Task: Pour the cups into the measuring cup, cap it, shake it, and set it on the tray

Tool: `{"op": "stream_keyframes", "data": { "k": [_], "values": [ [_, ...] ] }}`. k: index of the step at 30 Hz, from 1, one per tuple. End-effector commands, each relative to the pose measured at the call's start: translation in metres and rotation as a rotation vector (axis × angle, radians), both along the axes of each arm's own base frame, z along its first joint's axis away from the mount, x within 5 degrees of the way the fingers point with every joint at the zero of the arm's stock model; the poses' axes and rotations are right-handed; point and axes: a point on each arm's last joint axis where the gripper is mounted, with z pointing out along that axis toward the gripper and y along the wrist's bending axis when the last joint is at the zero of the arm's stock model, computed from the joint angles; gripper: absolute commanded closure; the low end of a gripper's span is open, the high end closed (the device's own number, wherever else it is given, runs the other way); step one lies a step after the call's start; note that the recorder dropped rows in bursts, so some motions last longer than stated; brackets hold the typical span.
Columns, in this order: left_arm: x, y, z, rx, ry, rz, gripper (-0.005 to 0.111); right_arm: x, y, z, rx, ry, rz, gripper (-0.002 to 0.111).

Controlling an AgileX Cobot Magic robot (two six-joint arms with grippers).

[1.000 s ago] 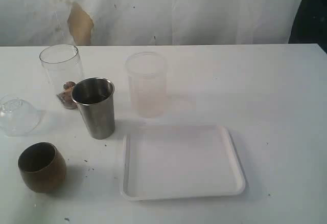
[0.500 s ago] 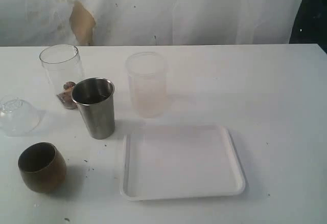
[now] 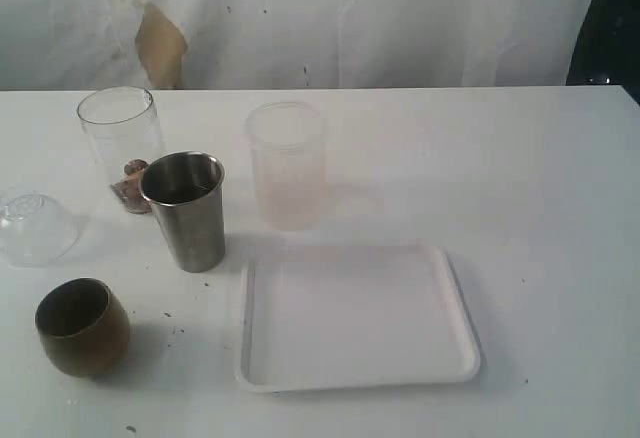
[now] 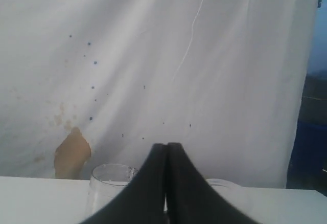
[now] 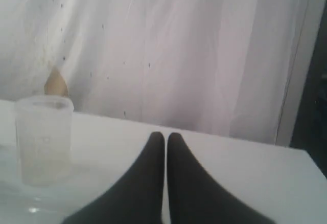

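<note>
Both arms moving | left pincer together | right pincer together | steel tumbler, brown cup unmoved

The white table carried six things. Toward the back left stood a clear tumbler, with a steel tumbler just in front of it and a frosted cup to their right. Nearer lay a white tray, with a brown cup left of it and a clear dome by the left edge.
</note>
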Motion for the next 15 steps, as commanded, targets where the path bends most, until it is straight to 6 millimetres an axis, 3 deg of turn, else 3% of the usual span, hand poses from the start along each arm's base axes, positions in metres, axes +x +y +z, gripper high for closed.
{"op": "stream_keyframes", "data": {
  "k": [1,4,15],
  "values": [
    [-0.007,0.006,-0.001,-0.049,0.027,0.053,0.107,-0.002,-0.001,0.008,0.202,-0.081,0.023,0.106],
    [-0.008,0.01,-0.006,-0.064,0.068,0.085,0.107,-0.002,-0.002,0.009,0.448,-0.073,0.061,0.106],
    [-0.008,0.011,-0.007,-0.06,0.075,0.09,0.107,-0.011,-0.008,0.032,0.548,-0.348,0.101,0.106]
  ]
}}
